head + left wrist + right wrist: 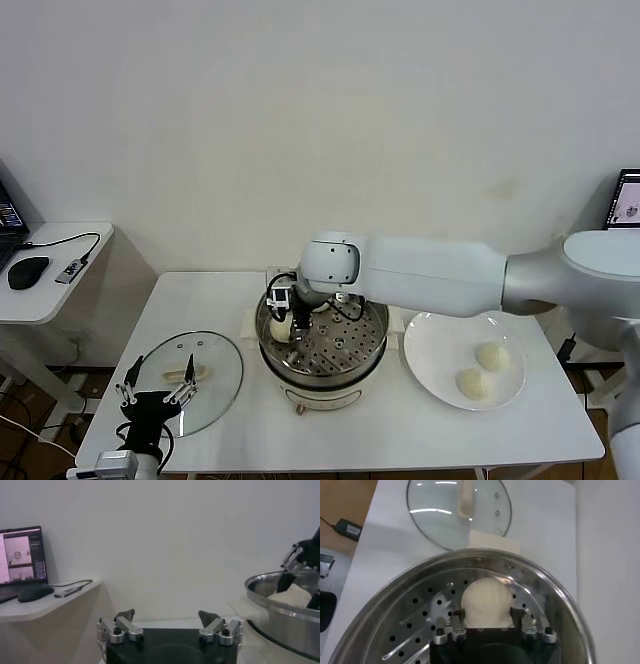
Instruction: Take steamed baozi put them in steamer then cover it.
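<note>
While the right gripper is down inside the steamer, these are the readings:

Right gripper: its fingers are opening around one steamed baozi — in the right wrist view the bun sits squarely between the two pads, at or just above the perforated floor near the steamer's left wall. Whether the bun already rests on the floor cannot be told.

Buns left: two more lie on the white plate, on the table just to the right of the steamer, well within the right arm's side. Another bun shows inside the basket beyond the one being released, partly hidden under the right arm.

Cover: the cover lies flat on the table to the left of the steamer, handle up.

Left gripper: the left gripper hangs with fingers spread wide over the near edge of the cover, holding nothing.

Relation that matters: plate to the right of the steamer, lid to the left — so the right arm is the nearer one for the remaining buns, and the left arm for the lid.

Stage, by my judgement: placing this bun; covering is not yet due.
</note>
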Controlling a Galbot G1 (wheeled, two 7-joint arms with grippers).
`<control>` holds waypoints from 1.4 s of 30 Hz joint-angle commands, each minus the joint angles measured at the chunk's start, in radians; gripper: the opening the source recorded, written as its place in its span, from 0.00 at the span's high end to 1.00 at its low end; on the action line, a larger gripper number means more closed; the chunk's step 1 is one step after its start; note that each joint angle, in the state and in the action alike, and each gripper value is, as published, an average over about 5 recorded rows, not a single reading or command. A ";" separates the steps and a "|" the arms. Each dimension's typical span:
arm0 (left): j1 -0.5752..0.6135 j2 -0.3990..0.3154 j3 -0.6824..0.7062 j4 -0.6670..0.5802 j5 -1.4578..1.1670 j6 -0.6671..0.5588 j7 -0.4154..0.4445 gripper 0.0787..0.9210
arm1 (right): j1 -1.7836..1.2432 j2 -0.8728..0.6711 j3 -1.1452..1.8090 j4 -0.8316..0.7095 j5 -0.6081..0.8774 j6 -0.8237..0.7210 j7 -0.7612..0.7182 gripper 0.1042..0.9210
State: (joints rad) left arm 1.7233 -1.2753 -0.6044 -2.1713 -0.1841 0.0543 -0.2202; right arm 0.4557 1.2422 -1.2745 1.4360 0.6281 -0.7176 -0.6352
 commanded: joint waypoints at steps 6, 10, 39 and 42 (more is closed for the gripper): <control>-0.003 0.003 0.005 -0.003 0.003 0.001 0.000 0.12 | 0.129 -0.179 0.016 0.123 -0.013 0.006 -0.087 0.12; -0.007 0.010 0.007 -0.005 0.002 0.001 0.000 0.12 | 0.230 -0.346 0.005 0.232 -0.065 0.059 -0.234 0.12; 0.013 0.015 0.010 0.013 0.017 -0.026 -0.001 0.12 | -0.576 -1.036 0.533 0.292 -0.766 0.499 -0.437 0.12; 0.016 0.012 0.009 0.013 0.021 -0.025 -0.001 0.12 | -0.679 -1.014 0.621 0.272 -0.790 0.502 -0.428 0.12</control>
State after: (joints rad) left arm 1.7388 -1.2626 -0.5948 -2.1591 -0.1645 0.0293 -0.2216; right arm 0.1390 0.3139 -0.9209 1.7208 -0.0372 -0.2692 -1.0689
